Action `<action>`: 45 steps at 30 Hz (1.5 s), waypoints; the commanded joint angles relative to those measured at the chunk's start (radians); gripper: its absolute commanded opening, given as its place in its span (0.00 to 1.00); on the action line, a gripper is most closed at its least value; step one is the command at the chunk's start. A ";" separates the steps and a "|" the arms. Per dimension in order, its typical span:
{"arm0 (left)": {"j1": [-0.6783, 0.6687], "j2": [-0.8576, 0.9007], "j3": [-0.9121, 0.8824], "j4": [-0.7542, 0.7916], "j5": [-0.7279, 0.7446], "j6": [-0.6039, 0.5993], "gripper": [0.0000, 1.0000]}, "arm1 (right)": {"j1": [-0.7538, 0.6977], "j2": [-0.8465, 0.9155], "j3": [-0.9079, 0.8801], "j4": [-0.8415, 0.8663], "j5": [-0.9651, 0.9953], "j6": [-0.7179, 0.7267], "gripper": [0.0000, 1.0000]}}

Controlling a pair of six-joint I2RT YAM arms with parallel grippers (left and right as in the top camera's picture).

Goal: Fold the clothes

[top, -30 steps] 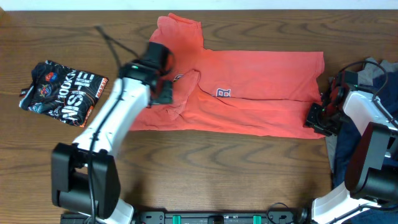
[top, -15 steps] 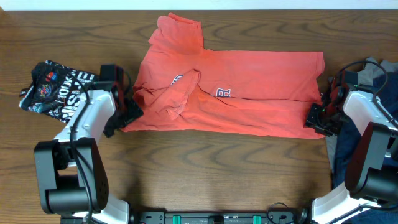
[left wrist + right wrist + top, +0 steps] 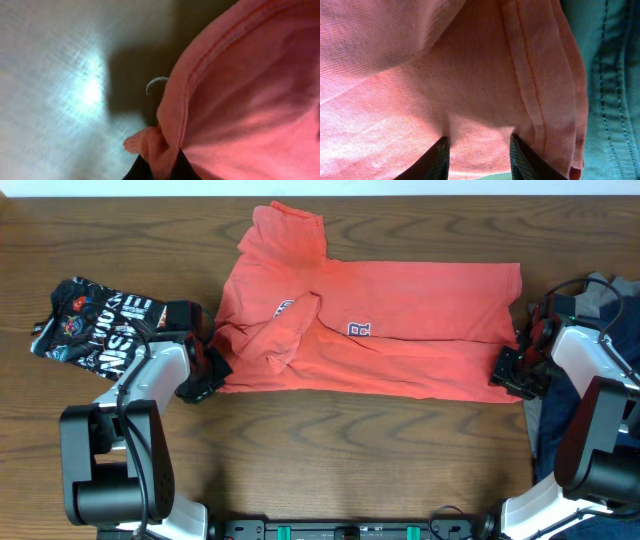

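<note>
Two grippers are at the near edge of the shirt, one at each end. Far left, a folded black printed garment [image 3: 100, 330] lies apart on the table [image 3: 300, 470]. Just beside it the left gripper [image 3: 203, 377] is pinched tight on the near-left corner of the coral-red T-shirt [image 3: 400, 330], a nub of cloth squeezed between its jaws. The shirt stretches sideways across the table, its long axis running from one hand to the other and its body lying beyond both, away from the robot. At the near-right corner the right gripper [image 3: 515, 372] stands narrowly parted over layered hem, not gripping it as far as I can judge. Behind it sits a heap of grey and navy clothes [image 3: 603, 292]. Neither corner is lifted.
</note>
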State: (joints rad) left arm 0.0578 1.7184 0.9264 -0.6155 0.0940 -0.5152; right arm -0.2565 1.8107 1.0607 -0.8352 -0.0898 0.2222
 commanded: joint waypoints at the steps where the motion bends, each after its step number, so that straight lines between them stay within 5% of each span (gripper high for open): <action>1: 0.029 0.005 -0.018 -0.082 -0.106 0.024 0.06 | 0.007 -0.018 -0.003 -0.016 0.011 -0.014 0.38; 12: 0.164 0.004 -0.018 -0.309 -0.169 0.058 0.06 | 0.008 -0.018 -0.003 -0.069 -0.001 -0.006 0.40; 17: 0.161 -0.005 -0.013 -0.309 -0.143 0.078 0.17 | 0.008 -0.051 0.025 -0.067 -0.093 -0.011 0.42; 24: 0.161 -0.117 0.003 -0.311 -0.121 0.085 0.39 | 0.008 -0.157 0.126 -0.020 -0.102 -0.011 0.47; 28: 0.161 -0.222 0.003 -0.282 -0.084 0.089 0.80 | 0.010 -0.161 0.143 0.029 -0.106 -0.010 0.48; 45: 0.159 -0.341 0.003 -0.247 -0.048 0.104 0.83 | 0.103 0.064 0.129 0.084 -0.037 0.077 0.45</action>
State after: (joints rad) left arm 0.2188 1.3830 0.9173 -0.8577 0.0448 -0.4282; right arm -0.1631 1.8465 1.1961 -0.7578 -0.1600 0.2543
